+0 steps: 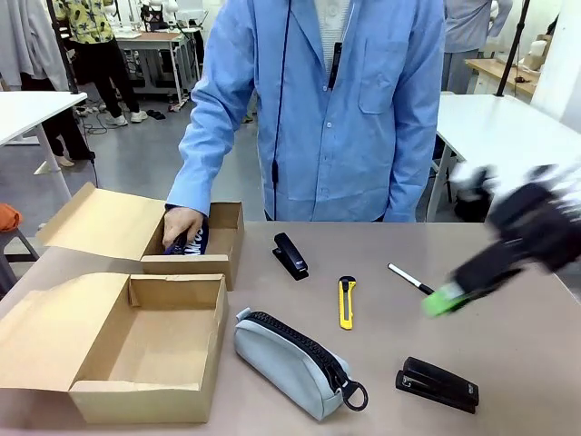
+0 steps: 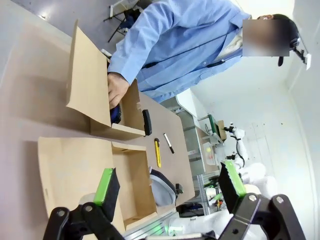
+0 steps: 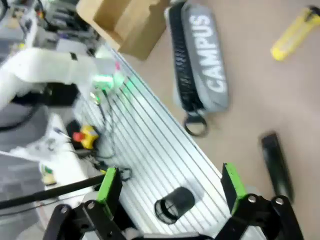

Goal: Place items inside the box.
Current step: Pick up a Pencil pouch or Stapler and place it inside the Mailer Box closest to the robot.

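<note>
Front view blurs the right gripper (image 1: 445,300); wrist views show it and the left gripper (image 2: 169,190) wide, empty. A person's hand (image 1: 182,225) partly covers a navy pouch in the far cardboard box. Outside the near cardboard box (image 1: 136,400) lie grey "CAMPUS" pouch (image 1: 290,363), two black staplers (image 1: 436,383), yellow utility knife (image 1: 346,302).

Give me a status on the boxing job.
Done: nothing yet; the near box is bare inside. In hand: nothing; the left end effector and right end effector are open and empty; a person's hand is in the far box. Left: pouch, far stapler, near stapler and knife lie on the table.
</note>
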`<state>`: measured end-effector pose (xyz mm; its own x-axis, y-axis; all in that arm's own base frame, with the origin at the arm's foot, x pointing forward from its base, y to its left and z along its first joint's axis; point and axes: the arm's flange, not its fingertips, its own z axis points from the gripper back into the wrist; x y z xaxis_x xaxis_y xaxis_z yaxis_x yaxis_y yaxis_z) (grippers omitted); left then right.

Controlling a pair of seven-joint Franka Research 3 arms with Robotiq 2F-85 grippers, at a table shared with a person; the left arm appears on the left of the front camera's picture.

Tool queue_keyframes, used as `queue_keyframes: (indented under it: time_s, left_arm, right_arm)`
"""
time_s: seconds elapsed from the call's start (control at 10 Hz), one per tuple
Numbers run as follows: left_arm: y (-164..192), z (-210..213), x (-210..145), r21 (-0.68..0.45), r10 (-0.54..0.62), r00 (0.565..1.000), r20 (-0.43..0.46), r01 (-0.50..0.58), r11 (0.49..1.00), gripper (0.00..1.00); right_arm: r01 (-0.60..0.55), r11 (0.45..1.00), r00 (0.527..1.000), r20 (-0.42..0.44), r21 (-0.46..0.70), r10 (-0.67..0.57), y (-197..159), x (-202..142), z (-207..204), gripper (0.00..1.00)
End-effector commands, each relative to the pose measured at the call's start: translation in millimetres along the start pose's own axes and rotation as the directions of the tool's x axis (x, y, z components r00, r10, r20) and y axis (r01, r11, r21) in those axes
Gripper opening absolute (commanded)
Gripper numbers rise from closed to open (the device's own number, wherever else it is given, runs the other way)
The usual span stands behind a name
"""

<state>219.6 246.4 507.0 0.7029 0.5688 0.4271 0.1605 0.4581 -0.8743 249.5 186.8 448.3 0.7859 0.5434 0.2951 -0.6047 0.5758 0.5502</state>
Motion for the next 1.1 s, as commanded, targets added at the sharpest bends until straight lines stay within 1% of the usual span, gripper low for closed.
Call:
queue_keyframes:
  time_s: [0.0, 0.1, 0.2, 0.3, 0.4, 0.5, 0.7, 0.8, 1.0]
  left_arm:
    - [-2, 1, 1, -0.017, -0.021, 1.0, 0.01, 0.021, 1.0, 1.0]
    - [-2, 1, 1, -0.017, -0.021, 1.0, 0.01, 0.021, 1.0, 1.0]
    - [-2, 1, 1, -0.017, -0.021, 1.0, 0.01, 0.021, 1.0, 1.0]
    - [-2, 1, 1, -0.017, -0.021, 1.0, 0.01, 0.021, 1.0, 1.0]
    - [-2, 1, 1, -0.017, -0.021, 1.0, 0.01, 0.021, 1.0, 1.0]
    - [-2, 1, 1, -0.017, -0.021, 1.0, 0.01, 0.021, 1.0, 1.0]
    - [-2, 1, 1, -0.017, -0.021, 1.0, 0.01, 0.021, 1.0, 1.0]
    - [-2, 1, 1, -0.017, -0.021, 1.0, 0.01, 0.021, 1.0, 1.0]
    - [-2, 1, 1, -0.017, -0.021, 1.0, 0.01, 0.021, 1.0, 1.0]
  right_arm:
    - [-0.129, 0.984, 0.985, -0.131, -0.124, 0.113, 25, 37, -88, 1.0]
    - [-0.222, 0.964, 0.971, -0.125, -0.146, 0.205, 36, 30, -100, 1.0]
    - [-0.091, 0.994, 0.993, -0.085, -0.058, 0.086, 31, 9, -58, 1.0]
    - [-0.091, 0.994, 0.993, -0.085, -0.058, 0.086, 31, 9, -58, 1.0]
    - [-0.186, 0.977, 0.974, -0.145, -0.1, 0.171, 55, 11, -106, 1.0]
    - [-0.188, 0.958, 0.971, -0.189, -0.215, 0.148, 69, 10, -115, 1.0]
    - [-0.165, 0.934, 0.978, -0.177, -0.316, 0.113, 83, 41, -121, 1.0]
    - [-0.175, 0.905, 0.976, -0.191, -0.387, 0.107, 89, 60, -128, 1.0]
    - [-0.179, 0.874, 0.973, -0.212, -0.451, 0.09, 91, 81, -146, 1.0]
